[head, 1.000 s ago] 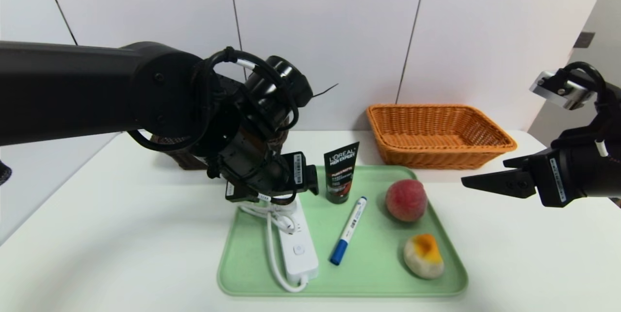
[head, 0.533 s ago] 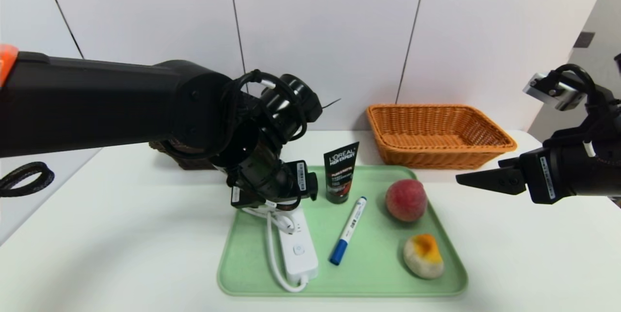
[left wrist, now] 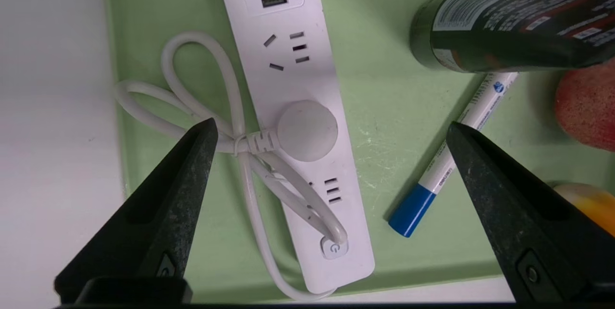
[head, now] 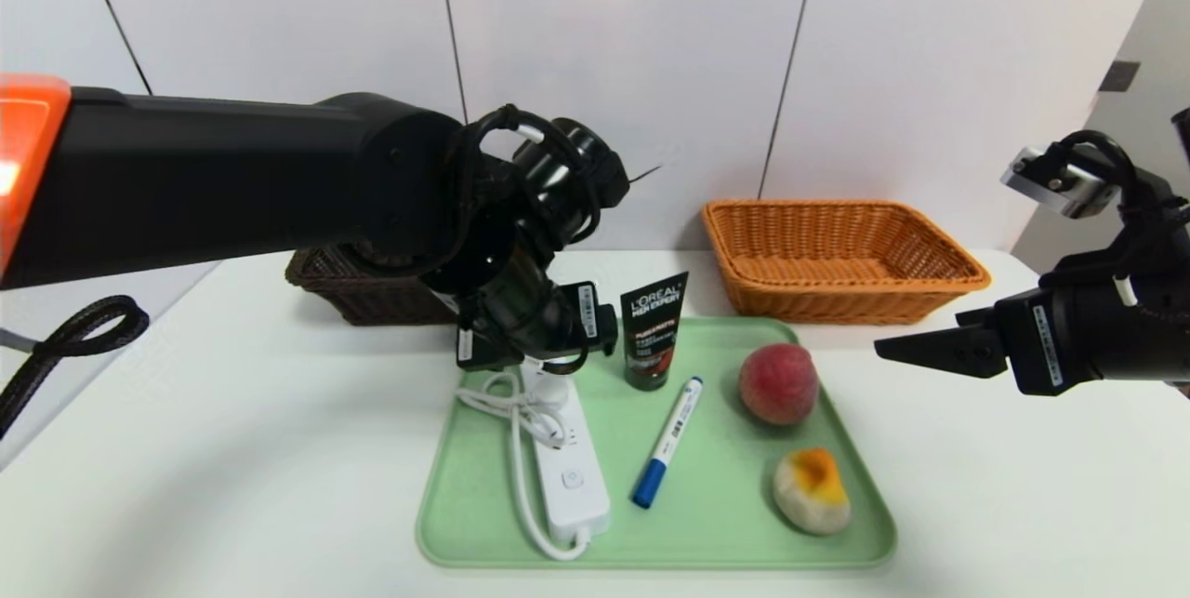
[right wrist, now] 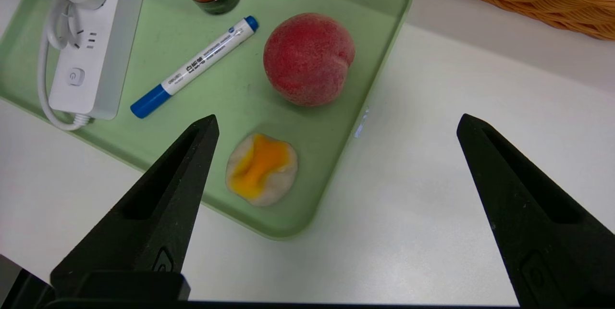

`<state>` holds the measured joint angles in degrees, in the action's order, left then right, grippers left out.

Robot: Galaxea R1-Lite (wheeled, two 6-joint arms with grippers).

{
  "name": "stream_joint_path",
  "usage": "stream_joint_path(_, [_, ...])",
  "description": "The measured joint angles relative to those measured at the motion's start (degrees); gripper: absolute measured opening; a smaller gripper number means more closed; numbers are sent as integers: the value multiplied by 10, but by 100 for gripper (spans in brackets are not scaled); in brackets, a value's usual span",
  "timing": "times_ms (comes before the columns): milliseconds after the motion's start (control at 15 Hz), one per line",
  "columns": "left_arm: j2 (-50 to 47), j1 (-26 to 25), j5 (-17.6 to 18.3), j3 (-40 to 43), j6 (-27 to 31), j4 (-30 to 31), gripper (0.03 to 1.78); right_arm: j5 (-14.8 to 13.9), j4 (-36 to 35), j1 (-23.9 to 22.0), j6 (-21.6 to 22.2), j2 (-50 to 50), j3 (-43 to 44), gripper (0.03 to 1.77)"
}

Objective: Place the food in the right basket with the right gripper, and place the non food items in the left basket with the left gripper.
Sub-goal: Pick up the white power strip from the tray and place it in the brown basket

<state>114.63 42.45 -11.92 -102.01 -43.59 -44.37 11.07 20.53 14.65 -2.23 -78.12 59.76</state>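
Left gripper [left wrist: 329,126] hovers over the far end of the power strip [head: 567,458], jaws spread wide, nothing held. Right gripper [head: 906,352] hangs off the tray's [head: 707,542] right edge above bare table [head: 232,468], jaws wide apart, empty. Still on the green tray: strip along its left side, L'Oreal tube [head: 654,330] upright at the far edge, marker [head: 667,442] mid-tray, peach [head: 778,382] and beige lump [head: 812,490] on the right. Orange-tan basket [head: 841,259] sits behind the tray by the white wall panels [head: 604,68]; dark basket [head: 358,291] is far left, mostly behind the left arm.
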Motion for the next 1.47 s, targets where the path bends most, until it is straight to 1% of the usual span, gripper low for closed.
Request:
stream_joint_path(333, [3, 1, -2, -17, -8, -72, 169, 1, 0, -1, 0, 1, -4, 171])
stream_joint_path(467, [3, 1, -1, -20, -20, -83, 169, 1, -1, -1, 0, 0, -6, 171])
stream_joint_path(800, [28, 2, 2, -21, -58, -86, 169, 2, -4, -1, 0, 0, -11, 171])
stream_joint_path(1467, [67, 4, 2, -24, -76, -85, 169, 1, -4, -2, 0, 0, -17, 171])
